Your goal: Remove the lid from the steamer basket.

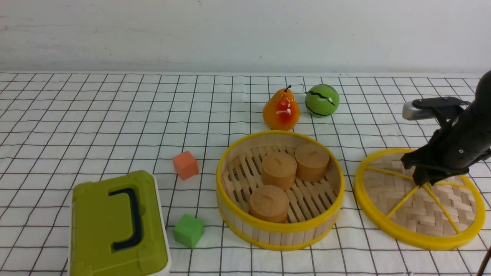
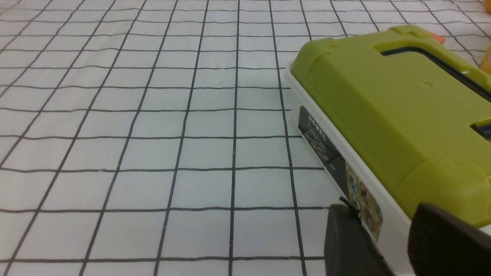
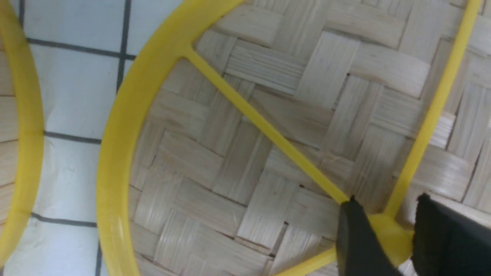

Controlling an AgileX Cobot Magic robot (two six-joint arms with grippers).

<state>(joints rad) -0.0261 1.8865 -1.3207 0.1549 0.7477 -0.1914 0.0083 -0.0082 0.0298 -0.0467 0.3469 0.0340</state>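
The steamer basket [image 1: 280, 230] stands uncovered at centre front, with three tan cylinders inside. The lid [image 1: 418, 207], woven bamboo with a yellow rim and spokes, lies flat on the cloth to the basket's right, apart from it. My right gripper [image 1: 422, 183] points down at the lid's middle. In the right wrist view the lid [image 3: 245, 153] fills the picture, and my right gripper [image 3: 387, 201] has a finger on each side of the yellow hub, pressed against it. The basket's rim [image 3: 27, 115] shows at that view's edge. My left gripper [image 2: 381, 209] is open and empty beside the olive-green box.
An olive-green box with a dark handle [image 1: 115, 226] stands at the front left; it also shows in the left wrist view [image 2: 402, 115]. An orange cube [image 1: 185, 165] and a green cube [image 1: 188, 230] lie between the box and the basket. A pear [image 1: 281, 111] and a green ball [image 1: 322, 100] stand behind the basket.
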